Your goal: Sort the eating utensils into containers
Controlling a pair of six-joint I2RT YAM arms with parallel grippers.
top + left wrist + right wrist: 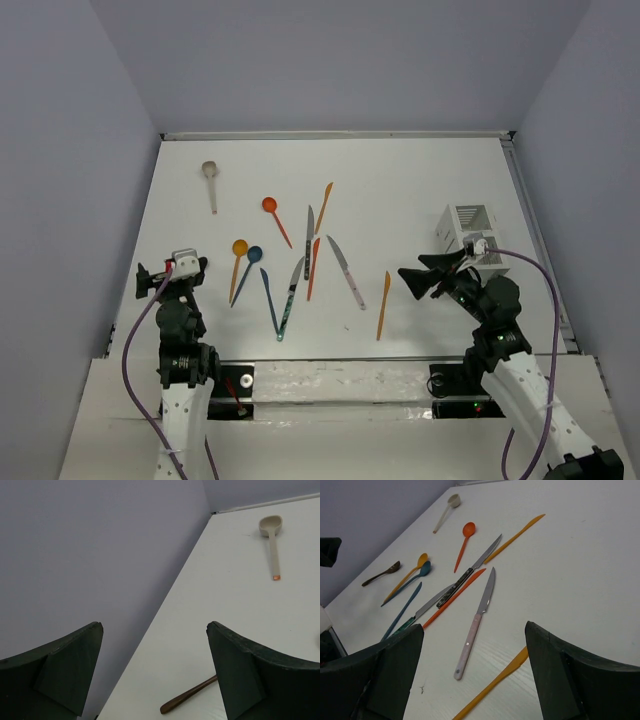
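Overhead view of a white desk [420, 190] with plastic utensils scattered flat across its middle and a white caddy [468, 230] standing at its right side. No utensil shows in the caddy, so sorting looks to be at its start. The right fingers [411, 284] hover well above the desk just in front of the caddy, pointing left, spread wide and holding nothing. The utensil closest to them is an orange knife [384, 304], lying alone just to their left. Its long axis runs from the near edge toward the far edge with a slight tilt. In the right wrist view it crosses the bottom of the frame on a diagonal, passing under the gap between the fingers. The right arm is clearly nearer to this knife and to the caddy, so it seems the likely one to pick it up, closing across the knife's narrow width. A grey knife [344, 270] with a pale pink handle lies just beyond. The left fingers [172, 270] sit at the desk's left edge, also wide open and empty. A brown spoon [187, 696] lies just below them, and a beige spoon [211, 183] lies well apart toward the far edge.
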